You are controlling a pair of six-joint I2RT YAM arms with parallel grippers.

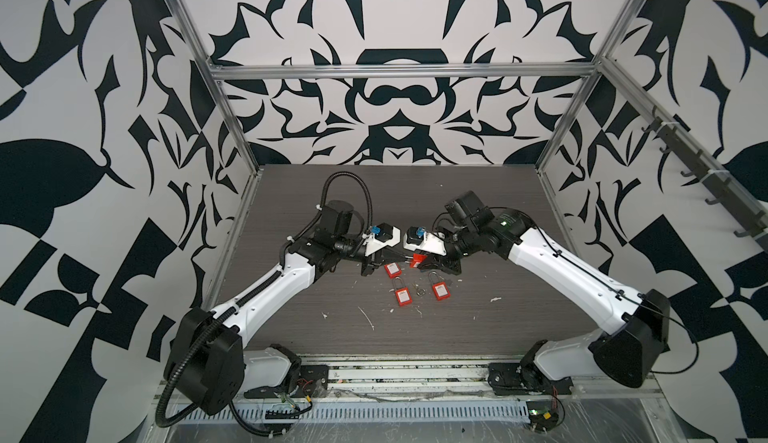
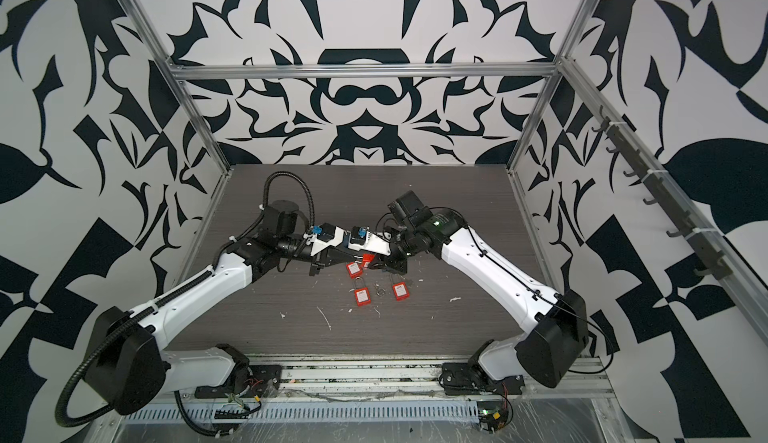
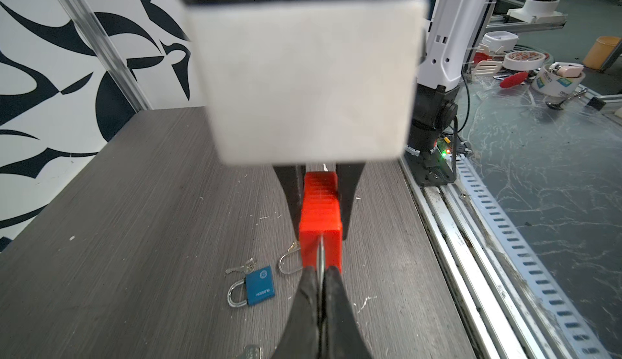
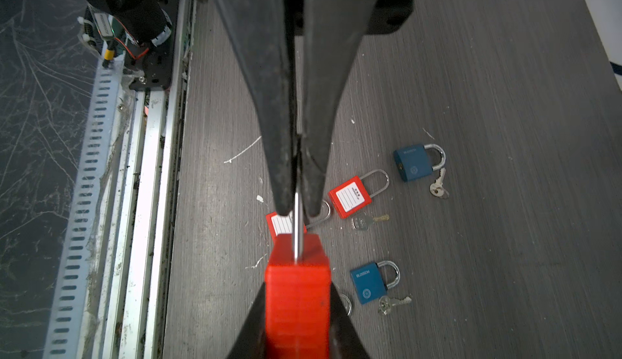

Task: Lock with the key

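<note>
A red padlock (image 4: 298, 293) is held off the table between my two grippers. My right gripper (image 4: 298, 290) is shut on its body, one black finger on each side. The thin metal shackle (image 4: 297, 229), seen edge-on, comes out of the end of the body. My left gripper (image 4: 298, 211) is shut on that shackle. In the left wrist view the left gripper (image 3: 321, 273) pinches the shackle (image 3: 320, 256) just in front of the padlock's body, with the right gripper (image 3: 321, 232) clamping it from behind. In both top views the padlock (image 1: 417, 259) (image 2: 367, 259) shows between the two wrists. Its shackle shows between the body and my left gripper.
Loose padlocks lie on the dark table (image 4: 505, 239) just below: a red one (image 4: 350, 199), another red one (image 4: 279, 224) partly hidden, and two blue ones (image 4: 413, 162) (image 4: 368, 286), each with a key beside it (image 4: 370, 221). The perforated metal rail (image 4: 84, 206) runs along the front edge.
</note>
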